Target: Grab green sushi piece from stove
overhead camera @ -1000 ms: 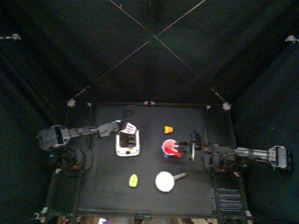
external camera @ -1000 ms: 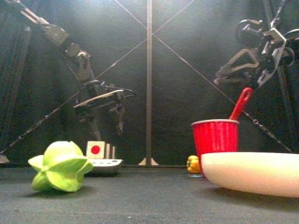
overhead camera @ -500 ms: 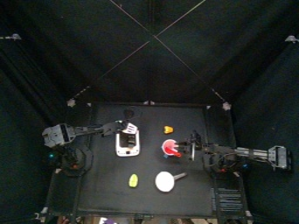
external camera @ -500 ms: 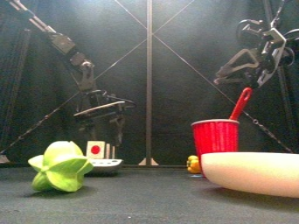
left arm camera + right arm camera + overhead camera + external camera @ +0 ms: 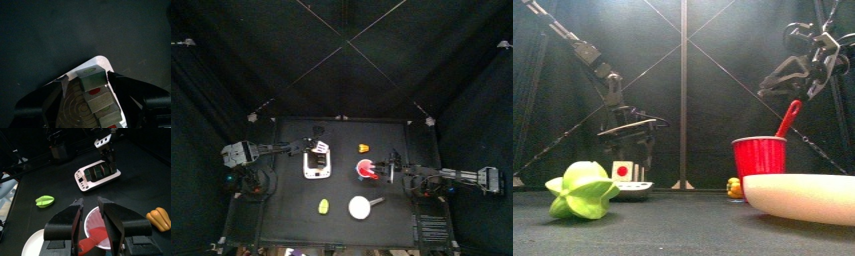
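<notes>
the stove (image 5: pixel 315 166) was seen left of the table's (image 5: pixel 291 205) middle in the top view, a white block with rounded corners and a grey panel on top. a row of sushi pieces lay along that panel; in the left wrist view the green sushi piece (image 5: pixel 91 78) sat at the end of the row nearest the stove's far corner, with red-marked pieces next to it. the left gripper (image 5: pixel 90 91) was held directly over the stove, its jaws spread apart, one to each side of the row, closed on nothing. in the front view the same gripper (image 5: pixel 631 128) hung just above the stove (image 5: pixel 631 186).

the right gripper (image 5: pixel 92 213) was held above the red cup (image 5: pixel 97 227), its jaws set only a narrow gap apart, with nothing seen between them. a red utensil (image 5: pixel 790 116) stood in the cup (image 5: pixel 759 168). a green leafy toy (image 5: pixel 581 191) lay at the front left, a white dish (image 5: pixel 804 197) at the front right, and an orange-yellow toy (image 5: pixel 159 218) beside the cup. no writing or labels could be read on anything.
</notes>
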### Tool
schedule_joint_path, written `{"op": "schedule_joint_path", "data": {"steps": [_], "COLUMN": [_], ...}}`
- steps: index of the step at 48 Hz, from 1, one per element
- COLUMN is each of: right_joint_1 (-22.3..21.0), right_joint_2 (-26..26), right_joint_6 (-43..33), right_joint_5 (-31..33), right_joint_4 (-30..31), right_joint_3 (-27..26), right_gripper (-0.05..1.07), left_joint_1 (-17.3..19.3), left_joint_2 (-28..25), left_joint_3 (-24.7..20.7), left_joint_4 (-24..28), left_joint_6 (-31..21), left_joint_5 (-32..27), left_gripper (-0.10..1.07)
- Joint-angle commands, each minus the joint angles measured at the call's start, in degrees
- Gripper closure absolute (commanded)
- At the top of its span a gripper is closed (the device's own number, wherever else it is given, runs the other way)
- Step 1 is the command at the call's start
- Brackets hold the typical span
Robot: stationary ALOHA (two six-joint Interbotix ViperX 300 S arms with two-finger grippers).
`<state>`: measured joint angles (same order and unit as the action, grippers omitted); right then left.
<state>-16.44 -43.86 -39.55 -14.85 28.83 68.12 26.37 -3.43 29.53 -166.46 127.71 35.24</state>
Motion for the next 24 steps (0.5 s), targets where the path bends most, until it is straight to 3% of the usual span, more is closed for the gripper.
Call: {"op": "schedule_joint_path", "data": {"steps": [1,12,24], "right_joint_1": [-0.35,-0.35,-0.35], "right_joint_2": [0.09,0.09,0.09], "right_joint_6": [0.00,0.00,0.00], "right_joint_5": [-0.18,-0.18,-0.18], "right_joint_4": [-0.09,-0.09,-0.09], "right_joint_3": [-0.53,-0.53,-0.53], "right_gripper": [0.32,0.32,0.32], "left_joint_1": [0.26,0.26,-0.18], "left_joint_2": [0.09,0.09,3.60], "left_joint_3": [-1.32,-1.41,-1.58], "left_joint_4": [-0.44,-0.53,0.09], "left_joint_6": [0.00,0.09,0.26], "left_joint_5": [-0.18,0.26,1.49], "left_gripper": [0.06,0.20,0.25]}}
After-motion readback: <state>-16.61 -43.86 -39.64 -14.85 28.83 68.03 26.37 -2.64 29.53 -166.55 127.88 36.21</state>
